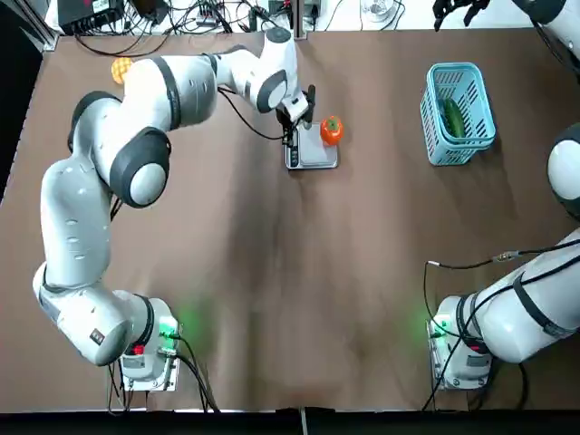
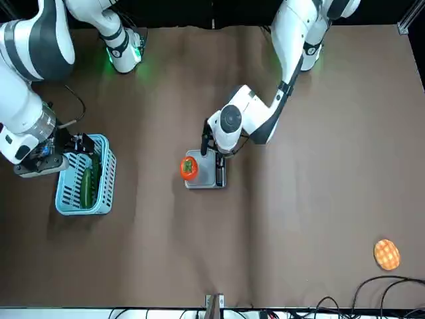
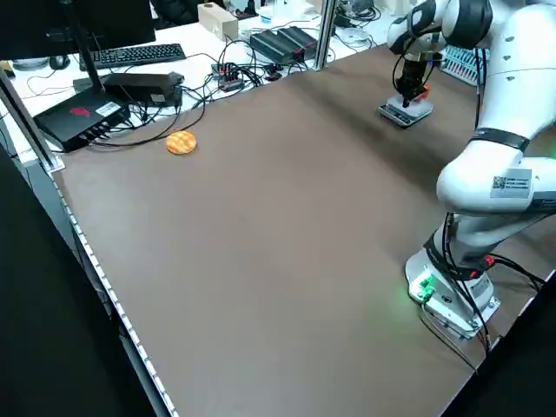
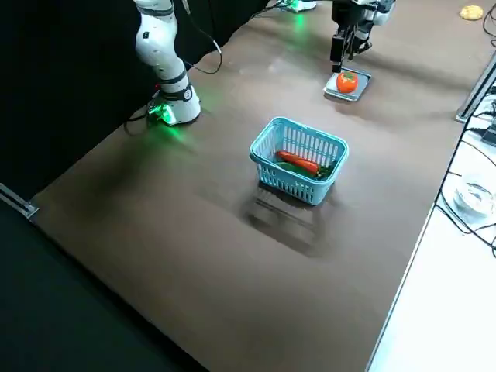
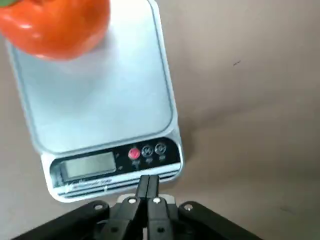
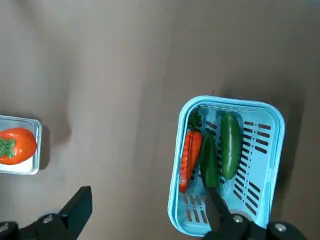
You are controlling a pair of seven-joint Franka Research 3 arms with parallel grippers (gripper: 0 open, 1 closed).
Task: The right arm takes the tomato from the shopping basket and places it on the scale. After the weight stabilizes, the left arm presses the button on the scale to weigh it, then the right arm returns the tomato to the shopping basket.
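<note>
Step in hand, as I judge it: the button press. The tomato (image 5: 55, 25) sits on the weighing plate of the scale (image 5: 97, 95), off toward the side away from the control strip (image 5: 117, 162), touching nothing else. That placement leaves the buttons uncovered for my other arm.

Left gripper (image 5: 147, 179): fingers together, nothing between them, tips beside the strip's edge near the red button (image 5: 134, 153). Closed fingers make one narrow probe, which suits a small button; I cannot tell from the wrist view whether they touch the scale's edge.

Right gripper (image 6: 149, 196): fingers wide apart, holding nothing, raised near the shopping basket (image 6: 227, 227), one finger showing over its end. Parked there it keeps its load off the plate, so the reading should be the tomato's alone (the display (image 5: 90, 165) shows me no digits I can read).

In the basket: a carrot (image 6: 190, 159) and two green vegetables (image 6: 230, 145), lying to one side, which leaves room for the return.

Next: align over the button, press straight down, lightly. Risk: a sideways push could slide the scale or roll the tomato.
</note>
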